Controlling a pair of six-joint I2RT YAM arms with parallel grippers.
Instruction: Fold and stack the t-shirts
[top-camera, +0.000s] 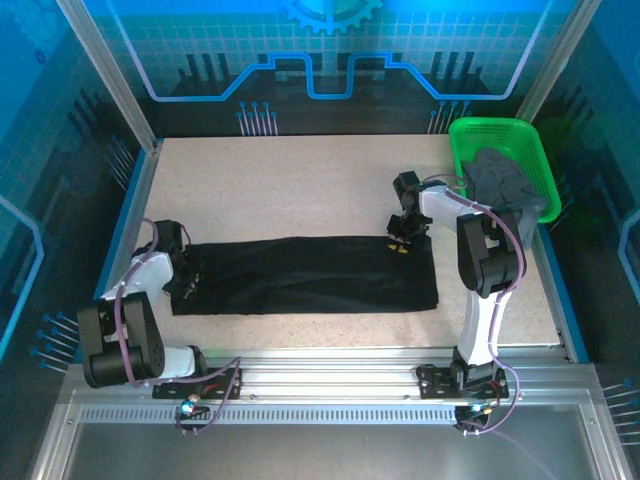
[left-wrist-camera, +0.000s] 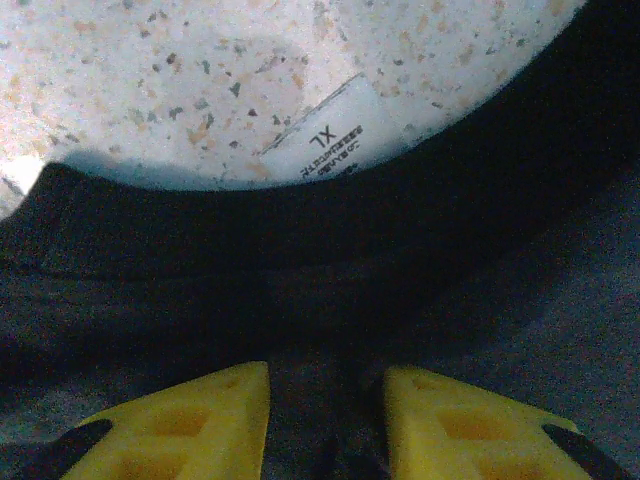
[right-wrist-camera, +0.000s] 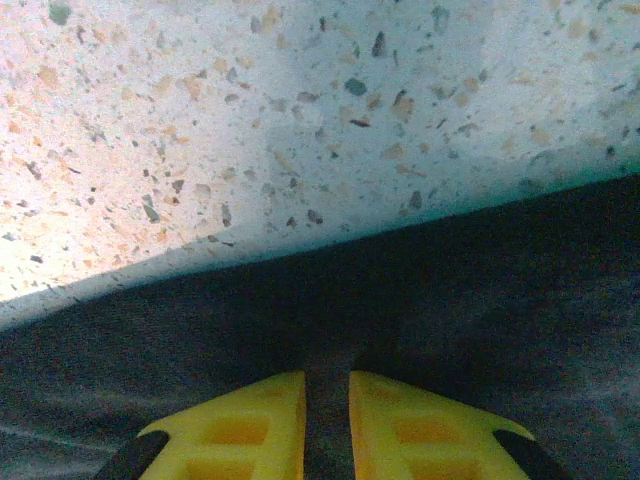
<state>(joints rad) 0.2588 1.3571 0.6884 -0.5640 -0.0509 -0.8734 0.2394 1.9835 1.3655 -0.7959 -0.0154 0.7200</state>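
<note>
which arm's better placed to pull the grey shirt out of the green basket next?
Right. The plain grey t-shirt lies in the green plastic mesh basket at the far right corner, close to the right tool. The left tool sits at the opposite end of the plain black t-shirt.

The far half of the table (top-camera: 300, 190) lies bare from its left edge to the green basket (top-camera: 490, 123). The basket fills the far right corner, with a grey t-shirt (top-camera: 505, 180) heaped inside. A black t-shirt (top-camera: 310, 275) lies flat across the near half. The left arm (top-camera: 145, 278) crowds the near left corner, and the right arm (top-camera: 485, 255) rises along the right edge.
</note>
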